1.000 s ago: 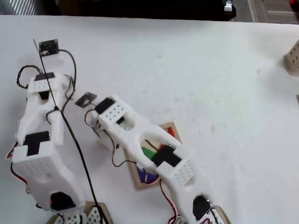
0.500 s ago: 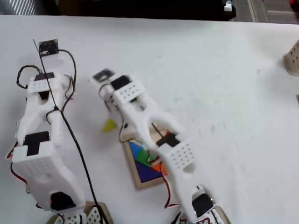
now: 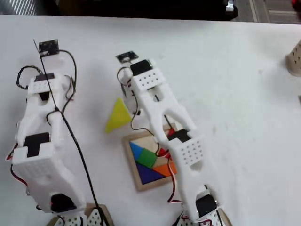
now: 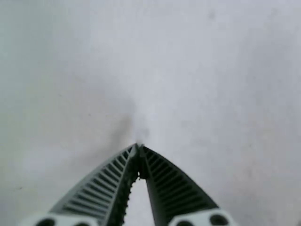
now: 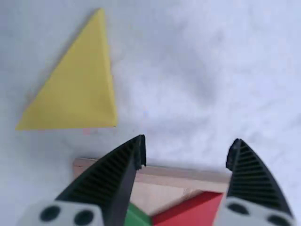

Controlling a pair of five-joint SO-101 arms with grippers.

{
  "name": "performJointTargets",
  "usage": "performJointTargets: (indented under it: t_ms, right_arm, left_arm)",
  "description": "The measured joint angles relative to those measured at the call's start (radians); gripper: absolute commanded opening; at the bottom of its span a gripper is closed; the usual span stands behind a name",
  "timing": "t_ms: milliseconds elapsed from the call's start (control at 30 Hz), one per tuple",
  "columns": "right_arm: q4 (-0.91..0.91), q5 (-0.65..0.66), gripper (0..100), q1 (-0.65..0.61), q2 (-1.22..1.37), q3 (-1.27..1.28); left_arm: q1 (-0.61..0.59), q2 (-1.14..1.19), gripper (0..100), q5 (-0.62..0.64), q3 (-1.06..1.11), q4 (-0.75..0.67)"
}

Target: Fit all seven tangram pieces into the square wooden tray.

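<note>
Swinging off the tray [image 5: 178, 173], right tool [image 5: 188, 150] uncovers yellow triangle [image 3: 117, 116].

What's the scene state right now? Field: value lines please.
tray: square wooden tray on white table, partly under the right arm
in tray: blue piece, green piece, orange piece, dark blue piece, red piece; bare wood near the rim facing the yellow triangle
outside tray: yellow triangle, flat on the table, apart from the rim
left end effector: shut, empty, over bare table
right end effector: open, empty, over the tray's rim
</note>
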Motion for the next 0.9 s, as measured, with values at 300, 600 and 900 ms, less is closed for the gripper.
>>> performJointTargets:
  t_ms: [300, 600, 900]
  right_arm:
    - [-0.092, -0.417, 31.7, -0.155, 0.002, 0.037]
    - [-0.195, -0.330, 32.0, -0.242, 0.002, 0.120]
    - [-0.193, -0.242, 31.9, -0.321, 0.000, 0.120]
  left_arm:
    - [0.000, 0.000, 3, 0.000, 0.000, 0.000]
    - [0.000, 0.000, 3, 0.000, 0.000, 0.000]
    - [0.000, 0.000, 3, 0.000, 0.000, 0.000]
